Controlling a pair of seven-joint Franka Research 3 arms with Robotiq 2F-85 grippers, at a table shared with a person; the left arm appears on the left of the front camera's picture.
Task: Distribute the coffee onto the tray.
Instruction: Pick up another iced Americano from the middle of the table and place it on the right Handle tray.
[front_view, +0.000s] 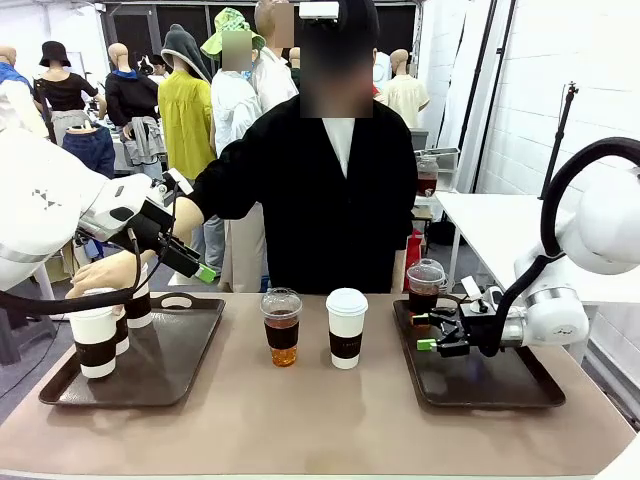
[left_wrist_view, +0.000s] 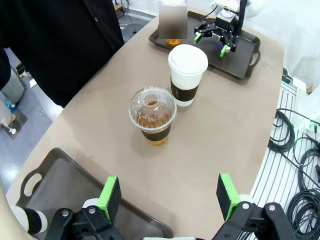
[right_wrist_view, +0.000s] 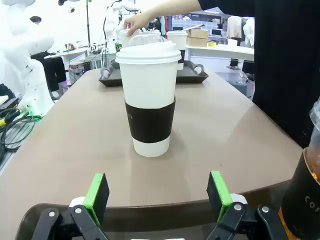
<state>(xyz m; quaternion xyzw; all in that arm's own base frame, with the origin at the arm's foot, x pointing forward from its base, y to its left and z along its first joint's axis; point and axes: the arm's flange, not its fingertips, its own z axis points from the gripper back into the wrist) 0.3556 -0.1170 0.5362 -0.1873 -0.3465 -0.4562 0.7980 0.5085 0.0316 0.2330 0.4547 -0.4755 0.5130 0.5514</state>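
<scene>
**Two cups wait mid-table, both jaws wide and empty**

A white paper cup (front_view: 346, 328) with a dark sleeve stands in the middle of the tabletop (front_view: 330, 425), off any tray. Just beside it, on the robot's left, stands a clear domed cup (front_view: 282, 327) of brown drink, close but not touching.

Farther left of the paper cup lies the left tray (front_view: 165, 375). It carries three more sleeved paper cups (front_view: 96, 345), bunched at the end away from the paper cup, and a person's hand (front_view: 105, 272) is at their lids. The left arm's jaws hang in the air over that tray's edge nearer the paper cup, spread wide with nothing between them.

To the right of the paper cup lies the right tray (front_view: 500, 385). A second clear cup (front_view: 425, 288) stands at its far corner, on the paper cup's side. The right arm's jaws sit low over this tray, wide apart and empty, pointing at the paper cup.
</scene>
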